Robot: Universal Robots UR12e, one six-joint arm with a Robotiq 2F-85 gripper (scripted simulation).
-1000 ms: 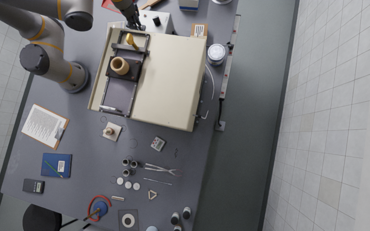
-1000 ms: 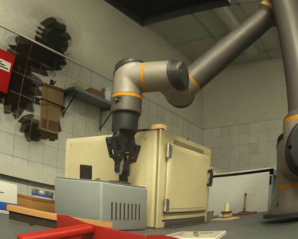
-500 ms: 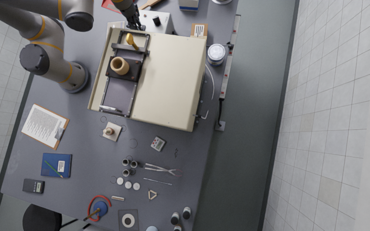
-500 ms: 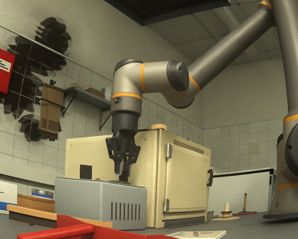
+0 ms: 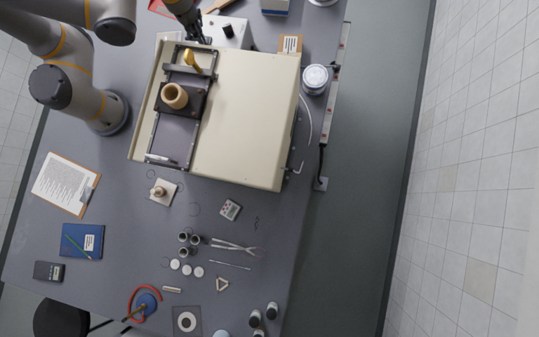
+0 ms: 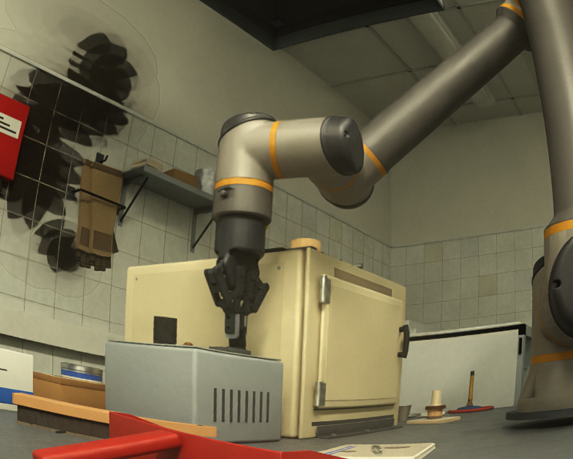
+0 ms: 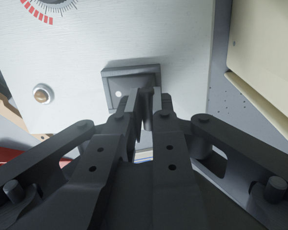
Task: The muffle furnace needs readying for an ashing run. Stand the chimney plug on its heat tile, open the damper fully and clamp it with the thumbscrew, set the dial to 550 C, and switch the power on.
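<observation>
My gripper [image 7: 144, 93] points straight down at the grey controller box [image 6: 193, 389] behind the cream furnace [image 5: 242, 115], closed around the small toggle lever of the power switch [image 7: 133, 84] in its square dark bezel. The dial [image 5: 227, 30] is a black knob further along the box top; the wrist camera shows only the edge of its scale [image 7: 39, 12]. On the furnace roof the damper plate [image 5: 181, 101] with its tan chimney collar sits in the rails, and a brass thumbscrew [image 5: 192, 59] stands above it. The chimney plug [image 5: 158, 192] stands upright on its heat tile in front of the furnace.
The furnace's back wall [image 7: 261, 53] rises close beside the gripper. A pilot lamp [image 7: 41, 95] sits on the box top on the other side of the switch. A red dustpan [image 6: 119, 437] and a wooden-backed brush lie behind the box; crucibles, tongs and a clipboard [image 5: 65, 183] lie on the table.
</observation>
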